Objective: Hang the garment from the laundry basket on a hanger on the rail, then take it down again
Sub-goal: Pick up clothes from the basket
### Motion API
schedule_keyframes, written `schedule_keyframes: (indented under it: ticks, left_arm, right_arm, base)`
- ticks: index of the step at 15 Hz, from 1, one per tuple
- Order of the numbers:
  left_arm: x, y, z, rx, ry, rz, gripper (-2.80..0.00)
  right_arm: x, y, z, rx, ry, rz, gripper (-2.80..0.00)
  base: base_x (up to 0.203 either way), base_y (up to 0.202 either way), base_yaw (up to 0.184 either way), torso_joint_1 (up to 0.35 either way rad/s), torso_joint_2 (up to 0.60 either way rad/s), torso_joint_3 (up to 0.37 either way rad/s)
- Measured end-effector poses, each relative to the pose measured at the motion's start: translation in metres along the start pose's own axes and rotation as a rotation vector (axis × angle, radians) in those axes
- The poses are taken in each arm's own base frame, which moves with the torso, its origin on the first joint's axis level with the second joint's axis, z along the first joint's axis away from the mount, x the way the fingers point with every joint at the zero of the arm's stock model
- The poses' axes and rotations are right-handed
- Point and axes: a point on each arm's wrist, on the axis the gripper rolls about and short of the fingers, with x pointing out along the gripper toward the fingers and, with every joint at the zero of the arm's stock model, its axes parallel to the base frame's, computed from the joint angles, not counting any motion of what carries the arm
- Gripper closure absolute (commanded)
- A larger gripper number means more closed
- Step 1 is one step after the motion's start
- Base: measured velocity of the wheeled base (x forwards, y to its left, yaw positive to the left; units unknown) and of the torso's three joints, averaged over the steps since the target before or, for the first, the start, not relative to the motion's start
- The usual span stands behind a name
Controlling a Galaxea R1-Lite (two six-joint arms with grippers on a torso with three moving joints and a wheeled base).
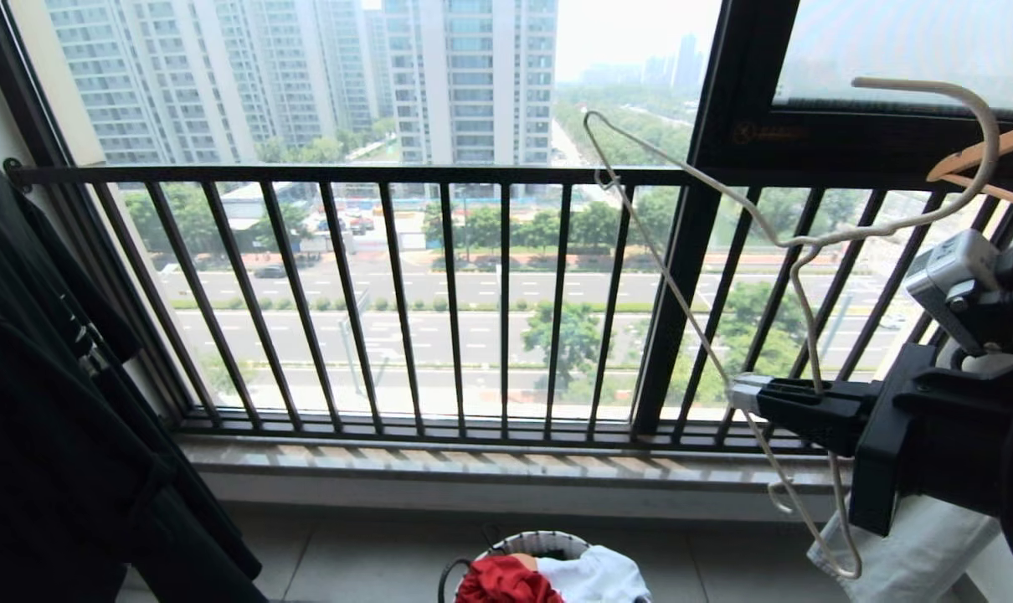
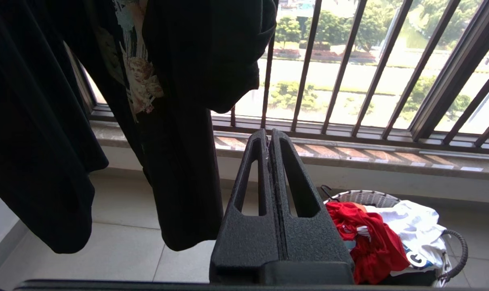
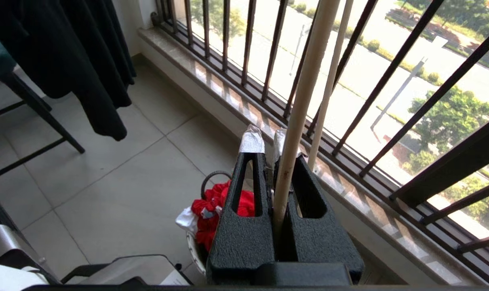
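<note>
At bottom centre, the basket (image 1: 548,543) holds the red garment (image 1: 506,580) and white cloth (image 1: 594,576). Right pincer (image 1: 739,392), mid-right, clamps the hanger (image 1: 691,318); left pincer (image 2: 268,139) is pressed together, empty.

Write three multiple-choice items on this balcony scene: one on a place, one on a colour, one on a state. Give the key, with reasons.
1. Where is the red garment?
A. in the laundry basket
B. on the hanger
C. on the floor tiles

2. What colour is the hanger?
A. black
B. cream-white
C. blue

3. How is the right claw?
A. wide open, empty
B. shut on the garment
C. shut on the hanger

Key: 1 A, the red cloth lies inside the mesh rim. 2 B, its wire is pale against the dark railing. 3 C, its wire runs between the closed fingers.
</note>
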Motion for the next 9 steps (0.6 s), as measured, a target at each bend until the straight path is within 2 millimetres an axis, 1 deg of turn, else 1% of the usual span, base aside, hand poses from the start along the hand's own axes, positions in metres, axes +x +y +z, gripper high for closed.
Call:
schedule_keyframes:
  ticks: [1,9]
  left_arm:
    - [0.000,0.000,0.000,0.000,0.000,0.000,0.00]
    - [0.000,0.000,0.000,0.000,0.000,0.000,0.00]
  right_arm:
    - [0.000,0.000,0.003,-0.001,-0.010,0.001,0.00]
    - [0.015,-0.001,-0.008,0.007,0.055,0.005,0.00]
  base:
    - [0.000,0.000,0.000,-0.236,0.52,0.290]
    - [0.000,0.000,0.000,-0.225,0.54,0.308]
